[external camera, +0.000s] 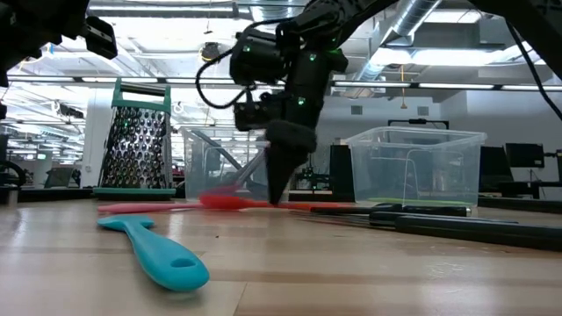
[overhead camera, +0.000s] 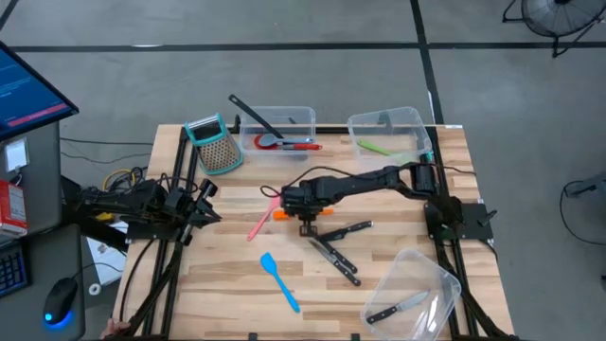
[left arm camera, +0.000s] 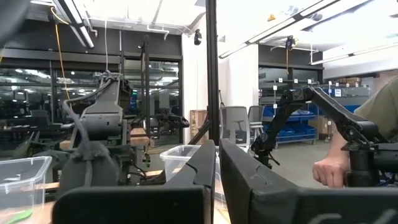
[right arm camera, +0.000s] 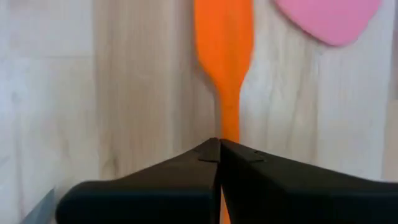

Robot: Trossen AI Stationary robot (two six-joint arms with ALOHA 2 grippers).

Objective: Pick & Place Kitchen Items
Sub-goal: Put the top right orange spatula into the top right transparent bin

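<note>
An orange utensil (right arm camera: 224, 56) lies on the wooden table (overhead camera: 227, 294) at its middle, beside a pink spatula (overhead camera: 259, 224). My right gripper (right arm camera: 219, 149) stands over it, pointing down, shut just above its handle; it also shows in the high view (overhead camera: 306, 224) and the low view (external camera: 279, 193). A blue spatula (overhead camera: 281, 280) lies nearer the front edge. Black-handled knives (overhead camera: 336, 248) lie just right of the gripper. My left gripper (left arm camera: 217, 180) waits shut at the table's left edge (overhead camera: 194, 204). My right gripper has its two empty fingers shut over the orange utensil's narrow handle (right arm camera: 230, 127), just behind the broad head. The fingers come from above, pointing down, and end just above the handle. The utensil lies about level at the table's surface (external camera: 233, 201), not lifted.
At the far edge stand a teal-framed grater (overhead camera: 214, 144), a clear bin (overhead camera: 301, 117) with a red-headed spatula and a black ladle, and a clear bin (overhead camera: 415, 123) with a green utensil. A tipped clear bin (overhead camera: 431, 275) with a knife lies front right. A person (left arm camera: 373, 118) shows in my left wrist view.
</note>
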